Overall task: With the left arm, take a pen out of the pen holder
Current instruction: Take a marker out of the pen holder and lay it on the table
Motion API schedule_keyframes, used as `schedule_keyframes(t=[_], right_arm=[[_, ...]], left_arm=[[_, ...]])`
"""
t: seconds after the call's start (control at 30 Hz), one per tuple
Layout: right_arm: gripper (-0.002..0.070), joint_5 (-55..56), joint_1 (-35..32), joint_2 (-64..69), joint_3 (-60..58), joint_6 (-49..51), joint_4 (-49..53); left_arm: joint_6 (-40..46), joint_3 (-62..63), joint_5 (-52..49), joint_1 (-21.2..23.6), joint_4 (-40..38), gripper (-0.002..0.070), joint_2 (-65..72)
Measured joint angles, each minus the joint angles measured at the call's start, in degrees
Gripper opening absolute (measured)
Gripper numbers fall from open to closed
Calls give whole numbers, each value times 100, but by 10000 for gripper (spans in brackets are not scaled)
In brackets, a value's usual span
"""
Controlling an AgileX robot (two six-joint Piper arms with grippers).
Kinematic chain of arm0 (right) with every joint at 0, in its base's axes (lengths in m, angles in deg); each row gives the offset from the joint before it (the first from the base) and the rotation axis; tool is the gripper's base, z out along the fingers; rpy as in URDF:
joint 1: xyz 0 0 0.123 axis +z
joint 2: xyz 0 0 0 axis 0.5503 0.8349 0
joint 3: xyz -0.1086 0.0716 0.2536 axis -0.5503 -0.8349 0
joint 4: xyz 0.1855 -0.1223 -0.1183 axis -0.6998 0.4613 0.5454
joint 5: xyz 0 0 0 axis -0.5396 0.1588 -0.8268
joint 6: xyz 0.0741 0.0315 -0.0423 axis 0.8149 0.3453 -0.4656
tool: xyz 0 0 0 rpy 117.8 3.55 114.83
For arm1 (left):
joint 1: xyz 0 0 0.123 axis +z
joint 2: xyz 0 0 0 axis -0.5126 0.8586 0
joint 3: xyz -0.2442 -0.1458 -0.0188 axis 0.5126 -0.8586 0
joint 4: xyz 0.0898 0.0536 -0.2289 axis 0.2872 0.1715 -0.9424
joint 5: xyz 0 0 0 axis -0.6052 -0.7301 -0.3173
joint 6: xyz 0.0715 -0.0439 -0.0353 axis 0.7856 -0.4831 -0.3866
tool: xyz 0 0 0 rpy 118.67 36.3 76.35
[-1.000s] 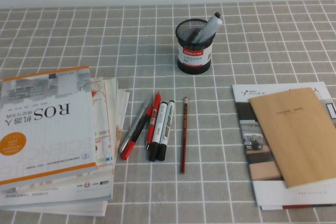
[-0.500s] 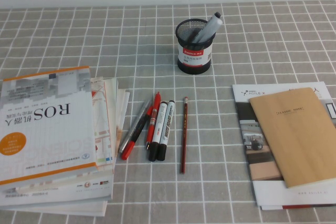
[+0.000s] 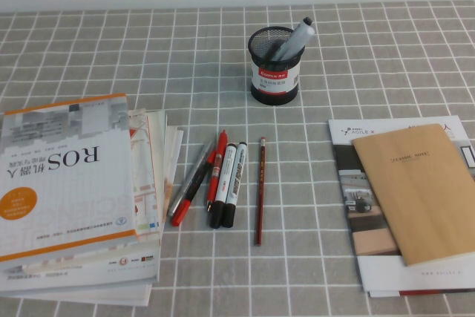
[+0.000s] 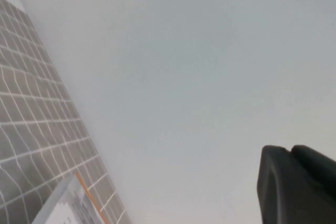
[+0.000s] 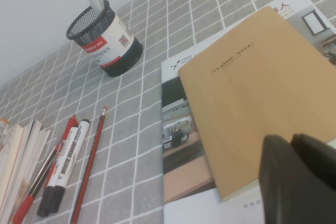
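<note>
A black mesh pen holder point(image 3: 276, 66) with a white label stands at the back middle of the table, and the right wrist view shows the holder point(image 5: 105, 41) too. Two grey markers lean out of it to the right. Neither arm appears in the high view. My left gripper point(image 4: 290, 150) is shut with nothing in it, raised and facing the pale wall, far from the holder. My right gripper point(image 5: 290, 139) is shut and empty, hovering over the brown notebook point(image 5: 252, 93) at the right.
Several pens and markers point(image 3: 215, 177) and a red pencil point(image 3: 260, 191) lie in the table's middle. A stack of books point(image 3: 70, 191) fills the left front. The brown notebook point(image 3: 419, 187) lies on a brochure at the right.
</note>
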Motion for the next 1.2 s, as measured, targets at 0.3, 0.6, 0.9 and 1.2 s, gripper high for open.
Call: schedule_keyframes(t=[0.3, 0.6, 0.9, 1.2], right_arm=[[-13, 0, 0, 0, 0, 0, 0], [-13, 0, 0, 0, 0, 0, 0], [-13, 0, 0, 0, 0, 0, 0], [-13, 0, 0, 0, 0, 0, 0]], left_arm=[[439, 947, -2161, 10, 1705, -3, 359], [3035, 4058, -5134, 10, 2567, -3, 2905], [5738, 5358, -5708, -16, 624, 31, 5192], [8021, 6335, -5435, -1079, -873, 349, 7121]])
